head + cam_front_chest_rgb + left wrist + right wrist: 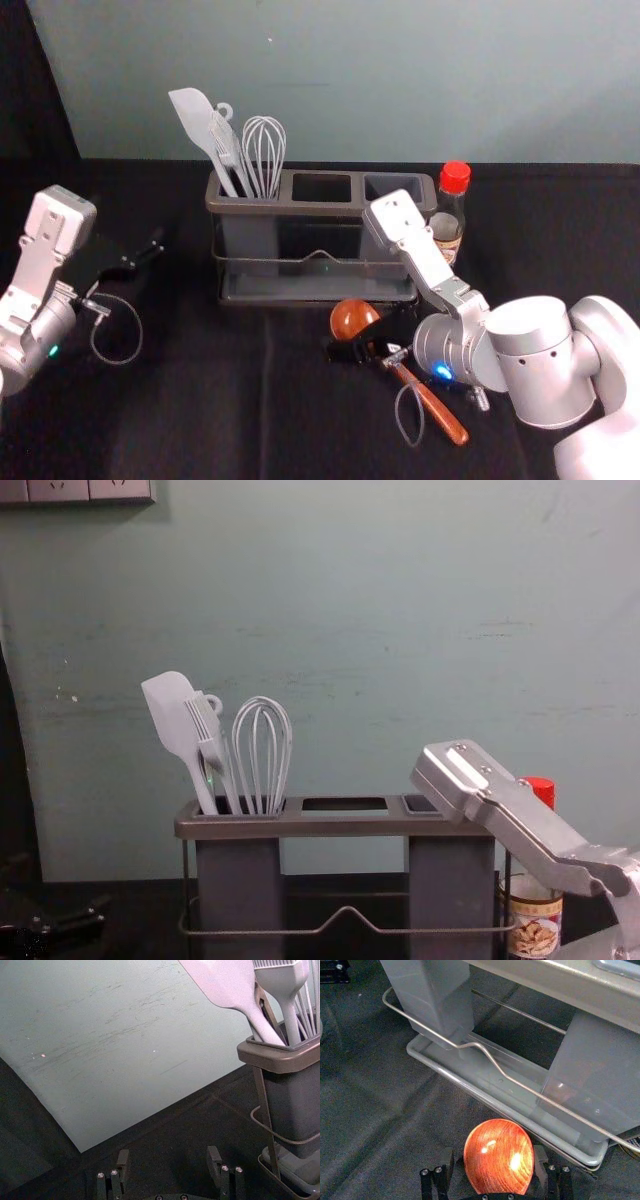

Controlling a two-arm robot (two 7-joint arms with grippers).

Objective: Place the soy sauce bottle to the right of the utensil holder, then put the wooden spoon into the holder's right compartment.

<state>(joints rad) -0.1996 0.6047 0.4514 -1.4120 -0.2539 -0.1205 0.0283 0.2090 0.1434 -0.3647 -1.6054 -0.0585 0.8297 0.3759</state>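
The soy sauce bottle [449, 215], red-capped, stands upright just right of the utensil holder [320, 208]; the right arm partly covers it in the chest view. On the cloth before the holder lies the wooden spoon [430, 400], bowl towards the holder, handle slanting to the front right. Over the spoon near its bowl is my right gripper [362, 348]. In the right wrist view the right gripper [495, 1160] is open, its fingers on either side of the round bowl [499, 1156]. My left gripper [150, 252] is left of the holder; in the left wrist view the left gripper [168, 1157] stands open and holds nothing.
A white spatula [200, 125], a fork-like utensil and a whisk [264, 150] stand in the holder's left compartment. The holder's wire rail [485, 1052] and lower tray [465, 1085] are close to the right gripper. A wall rises behind the table.
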